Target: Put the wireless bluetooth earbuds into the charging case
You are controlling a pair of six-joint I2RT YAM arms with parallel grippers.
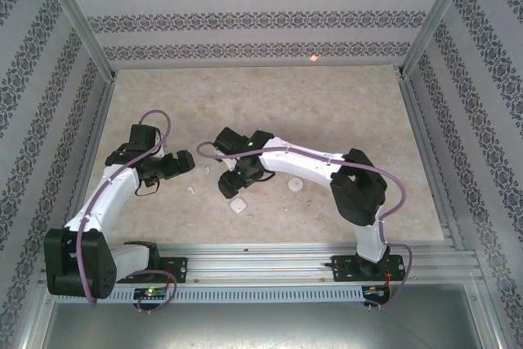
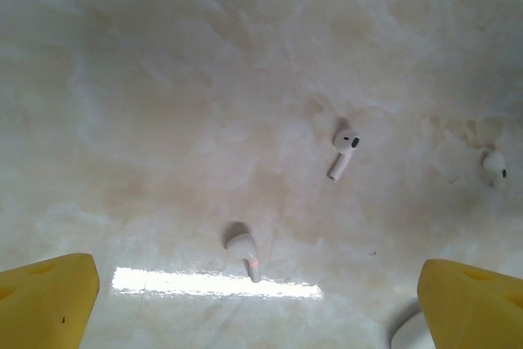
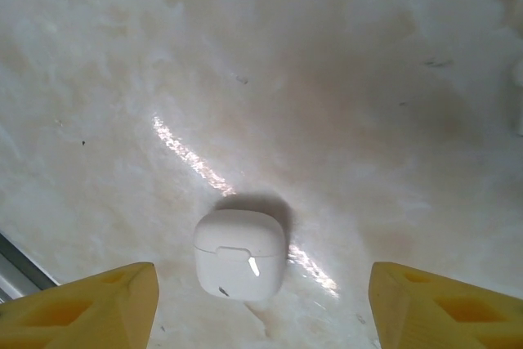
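Right wrist | charging case (image 3: 239,253): glossy wht, rounded-sq | seems shut

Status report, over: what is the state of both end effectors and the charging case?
Left end effector open, empty, over loose earbuds. Right end effector open, over the charging case, lid closed. Nothing in the way.

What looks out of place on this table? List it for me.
Three earbuds lie loose and scattered on the table, instead of in the charging case, which sits apart from them with its lid apparently shut. Nothing looks broken or spilled.
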